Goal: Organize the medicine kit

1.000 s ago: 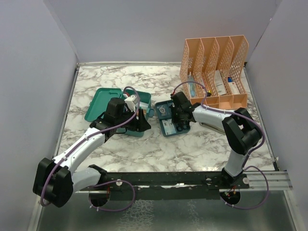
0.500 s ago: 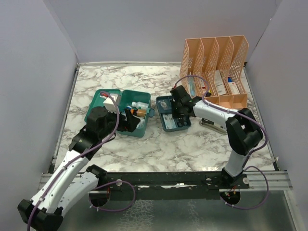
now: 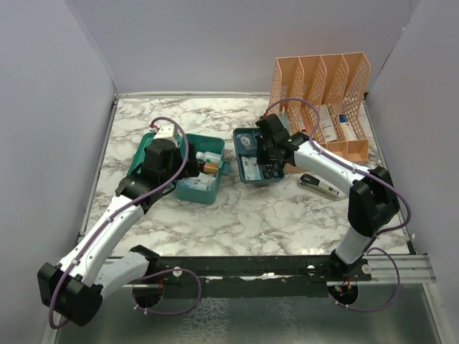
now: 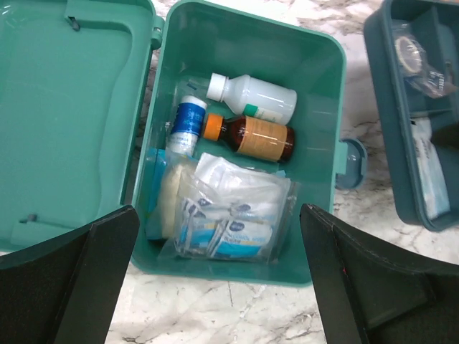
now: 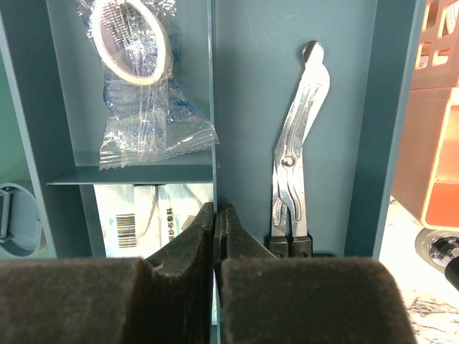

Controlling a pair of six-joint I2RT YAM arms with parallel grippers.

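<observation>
**Tray drawn back, box left clear**
The right jaws, pinching the insert tray's [image 5: 247, 86] divider, have carried it farther up the desk [image 3: 237, 215]. The left jaws, spread wide, have swung back over the open medicine kit [image 4: 308, 57], with its bottles and sachets directly beneath them. The tray can likely be seated next.

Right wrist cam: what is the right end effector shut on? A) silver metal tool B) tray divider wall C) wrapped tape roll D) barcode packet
B: the right end effector is pinched shut on the upright divider wall of the teal plastic insert tray, while the silver metal tool and plastic-wrapped tape roll lie in the compartments either side.
</observation>
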